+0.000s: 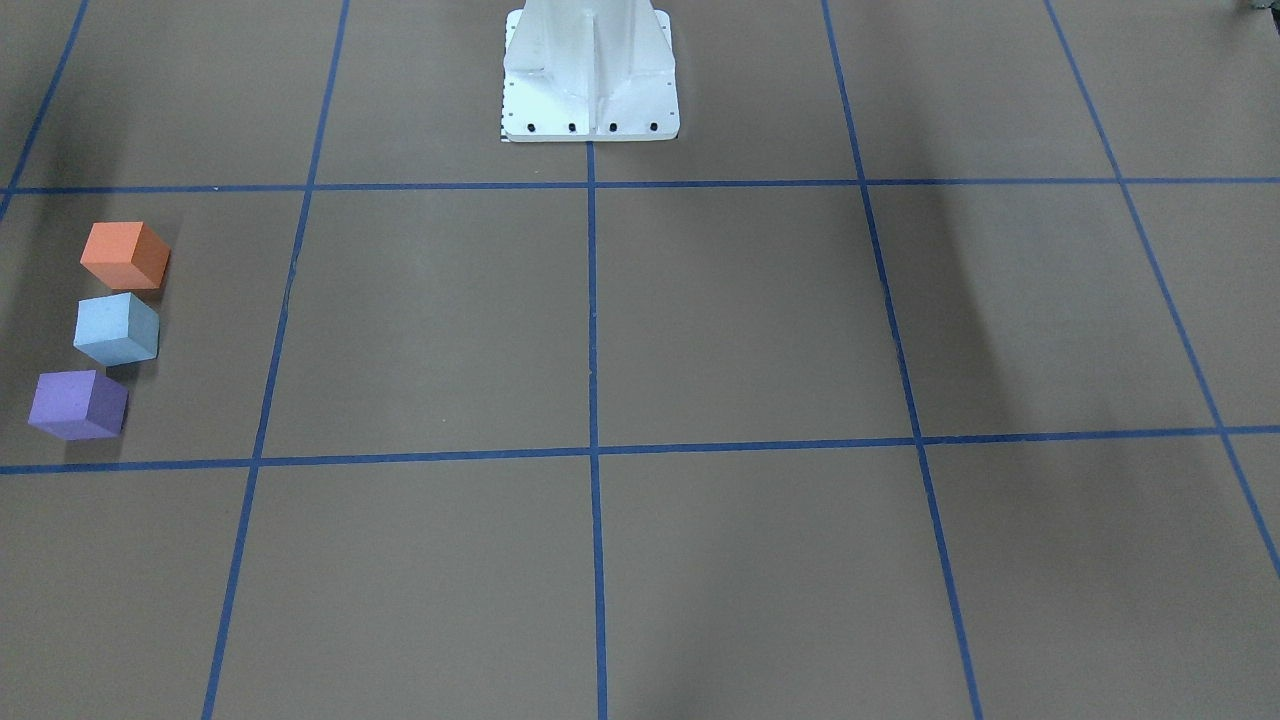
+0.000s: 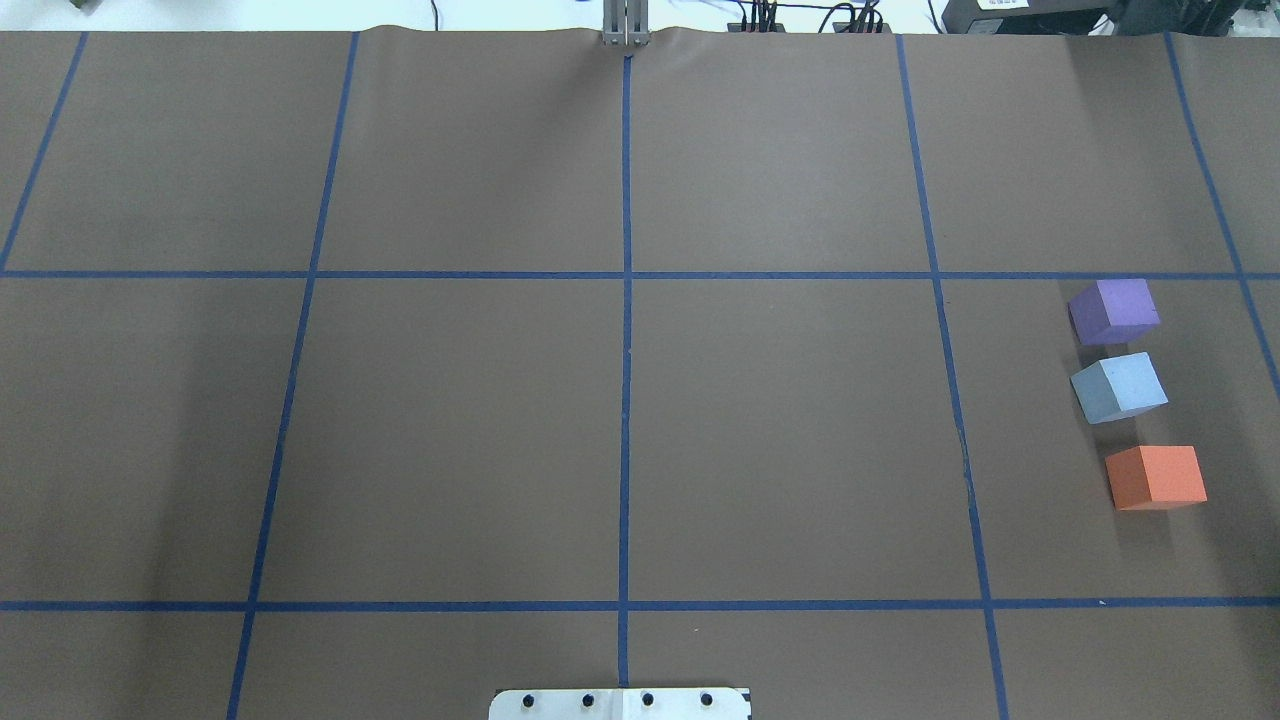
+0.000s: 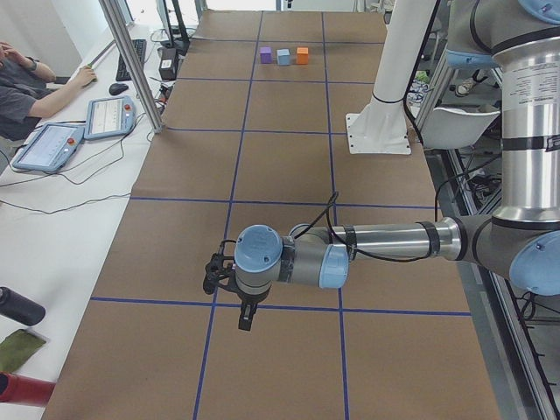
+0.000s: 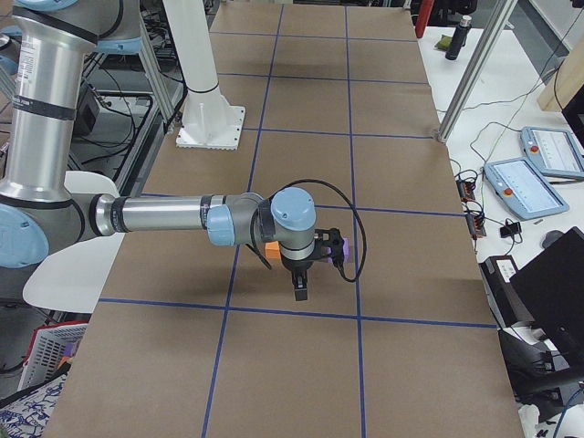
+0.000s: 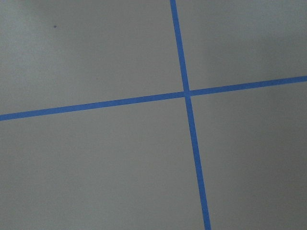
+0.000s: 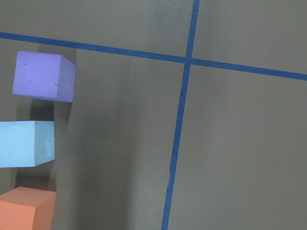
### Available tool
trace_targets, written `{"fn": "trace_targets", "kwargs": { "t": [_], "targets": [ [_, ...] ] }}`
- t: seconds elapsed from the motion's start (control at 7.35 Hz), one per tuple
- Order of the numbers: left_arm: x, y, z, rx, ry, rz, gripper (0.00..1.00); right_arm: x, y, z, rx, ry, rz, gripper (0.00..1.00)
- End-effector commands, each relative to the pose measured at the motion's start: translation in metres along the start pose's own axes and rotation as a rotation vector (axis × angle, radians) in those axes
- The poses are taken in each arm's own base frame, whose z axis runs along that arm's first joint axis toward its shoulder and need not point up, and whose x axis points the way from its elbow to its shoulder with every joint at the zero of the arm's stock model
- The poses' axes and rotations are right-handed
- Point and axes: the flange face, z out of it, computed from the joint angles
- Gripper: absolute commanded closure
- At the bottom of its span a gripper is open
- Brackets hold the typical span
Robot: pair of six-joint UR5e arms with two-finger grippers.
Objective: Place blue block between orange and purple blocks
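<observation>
The blue block (image 2: 1118, 386) sits on the brown table at my far right, in a row between the purple block (image 2: 1113, 311) and the orange block (image 2: 1156, 477), with small gaps on both sides. The row also shows in the front view, with the blue block (image 1: 117, 328), and at the left edge of the right wrist view, with the blue block (image 6: 26, 143). My right gripper (image 4: 299, 290) hangs above the blocks and partly hides them. My left gripper (image 3: 246, 322) hangs over a tape crossing at the table's other end. Both grippers are open.
The white robot pedestal (image 1: 590, 75) stands at the table's robot side. Blue tape lines (image 2: 626, 300) grid the table. An operator (image 3: 26, 87) sits beside the table with tablets (image 3: 52, 144) and cables. A metal post (image 3: 131, 61) stands at that edge.
</observation>
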Motion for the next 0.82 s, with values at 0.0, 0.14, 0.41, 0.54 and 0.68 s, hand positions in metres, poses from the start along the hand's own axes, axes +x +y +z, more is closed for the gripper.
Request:
{"fn": "trace_targets", "kwargs": {
  "t": [0.0,0.14,0.41,0.54,0.68],
  "targets": [
    [0.001,0.000,-0.001,0.002,0.000,0.002,0.00,0.000,0.000,0.000,0.000,0.000,0.000,0.00],
    [0.000,0.001,0.000,0.000,0.000,0.000,0.00,0.000,0.000,0.000,0.000,0.001,0.001,0.00],
    [-0.005,0.012,0.006,-0.011,0.001,-0.013,0.00,0.000,0.000,-0.001,0.002,0.001,0.000,0.00],
    [-0.005,0.011,0.006,-0.011,0.002,-0.011,0.00,0.000,0.000,0.000,0.001,0.001,0.003,0.00],
    [-0.005,0.012,0.006,-0.012,0.002,-0.012,0.00,0.001,0.001,0.000,0.000,0.001,0.002,0.00]
  ]
}}
